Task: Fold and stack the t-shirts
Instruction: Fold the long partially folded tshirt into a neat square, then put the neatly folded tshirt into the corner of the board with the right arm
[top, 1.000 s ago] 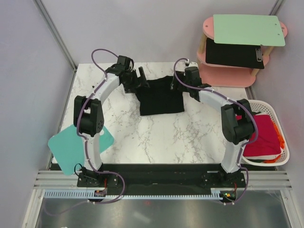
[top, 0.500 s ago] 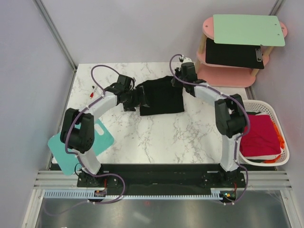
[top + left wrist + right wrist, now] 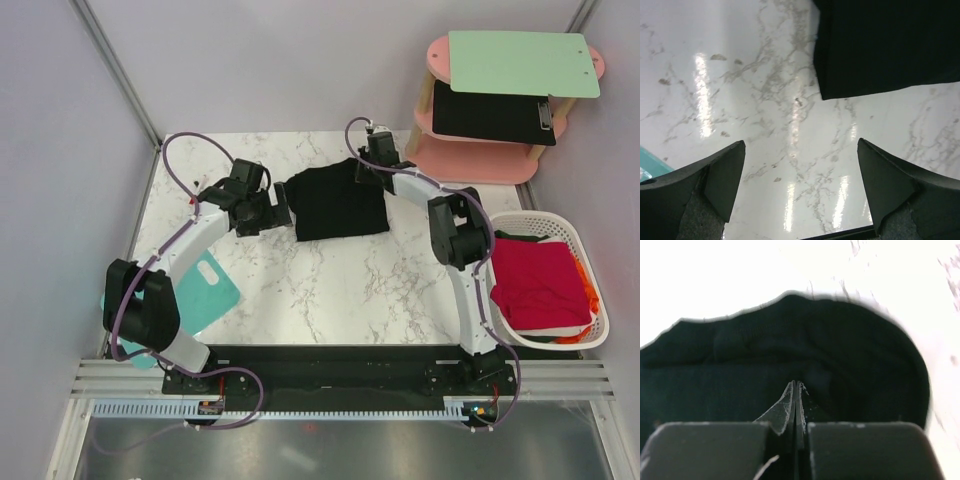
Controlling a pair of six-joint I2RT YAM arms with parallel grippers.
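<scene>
From above, the left gripper [image 3: 279, 213] sits well above the table [image 3: 330, 290] with its fingers spread apart and nothing between them. The black shirt [image 3: 338, 203] lies flat just beyond its tips, to its right, folded into a rough square. The teal board [image 3: 208, 288] is well behind that gripper, under the arm's elbow. The right gripper [image 3: 364, 168] is at the shirt's far right corner, with the cloth spreading out to its left and towards the arm bases. The basket [image 3: 583, 340] is far behind it at the table's right edge. It holds the red shirt [image 3: 538, 283], with orange cloth [image 3: 593, 298] showing at the shirt's outer side.

At the left wrist, the two fingers [image 3: 724, 177] stand wide apart over bare marble. The black shirt's [image 3: 890, 45] near corner is ahead of them and to the right, apart from both. A sliver of teal shows at the left edge.

At the right wrist, the fingers [image 3: 790, 405] are pressed flat together and point into the black shirt [image 3: 740, 350], which fills the space ahead and to both sides. Whether any fold is caught between them cannot be told.
</scene>
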